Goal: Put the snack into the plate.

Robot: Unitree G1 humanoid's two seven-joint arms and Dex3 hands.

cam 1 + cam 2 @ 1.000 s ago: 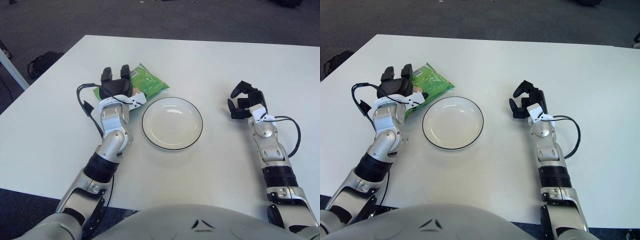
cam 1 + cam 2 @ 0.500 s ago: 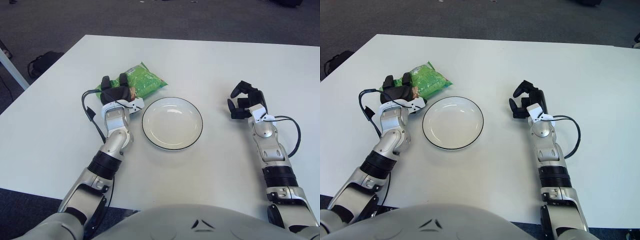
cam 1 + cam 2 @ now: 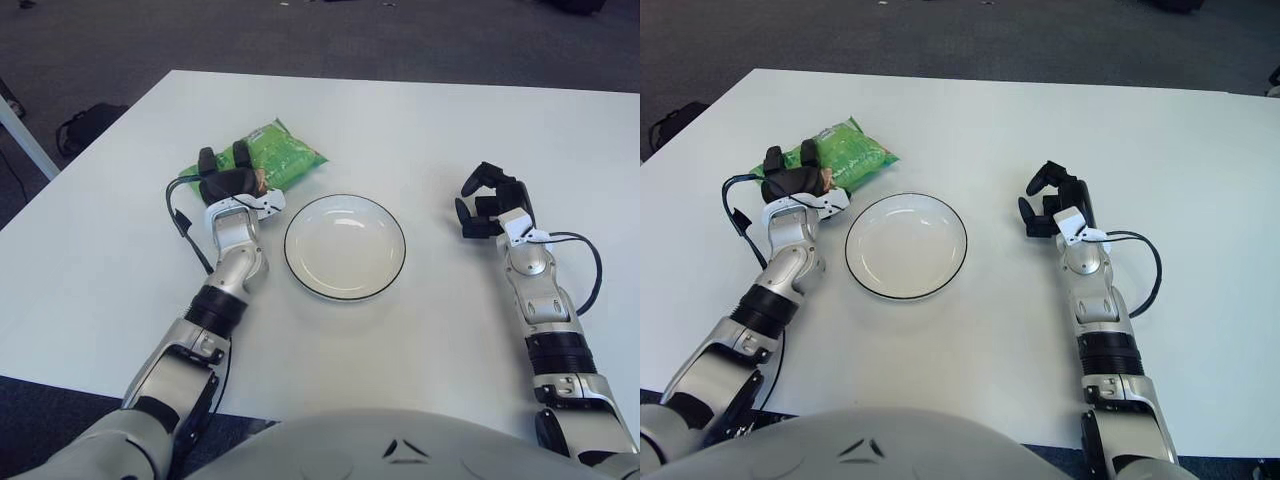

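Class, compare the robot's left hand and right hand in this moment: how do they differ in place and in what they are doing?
The left hand shows left of the plate, the right hand right of it. The left hand's fingers curl onto the green snack bag; the right hand's fingers are curled but hold nothing. Both show above the white table, wired at the wrist.

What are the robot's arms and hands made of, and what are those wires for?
Both arms are jointed silver-grey metal segments with black bands. The left hand and right hand have chunky black fingers and white wrist plates. A thin black cable loops beside each forearm; its purpose cannot be told.
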